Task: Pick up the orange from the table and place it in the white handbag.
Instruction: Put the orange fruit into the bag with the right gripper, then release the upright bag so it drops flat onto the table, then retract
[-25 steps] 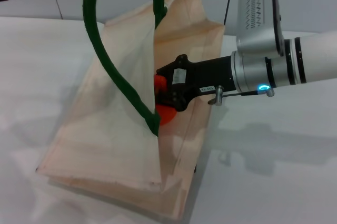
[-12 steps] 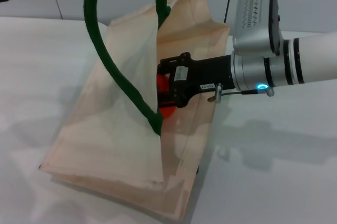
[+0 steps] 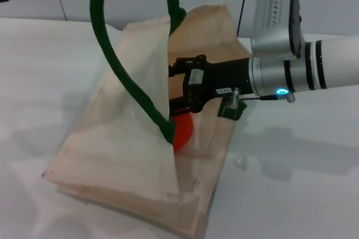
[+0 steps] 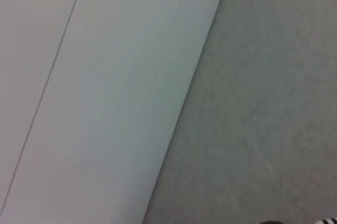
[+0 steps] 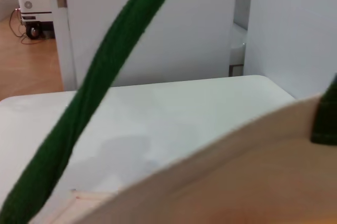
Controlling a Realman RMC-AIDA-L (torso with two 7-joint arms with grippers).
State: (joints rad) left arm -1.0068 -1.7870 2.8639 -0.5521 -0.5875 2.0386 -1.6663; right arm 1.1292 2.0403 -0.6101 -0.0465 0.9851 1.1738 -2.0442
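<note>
The white handbag lies open on the table, its dark green handles pulled up out of the top of the head view. My right gripper reaches into the bag's mouth from the right with its jaws apart and nothing between them. The orange lies free inside the bag just below the gripper, partly hidden behind the front panel. The right wrist view shows a green handle and the bag's rim. My left gripper is out of view.
The white table runs wide to the left and right of the bag. A green tab of the bag hangs under my right wrist. A wall stands behind the table. The left wrist view shows only wall and floor.
The orange has left the right gripper's fingers and dropped lower into the bag. The gripper's jaws have opened and it has drawn back slightly to the right.
</note>
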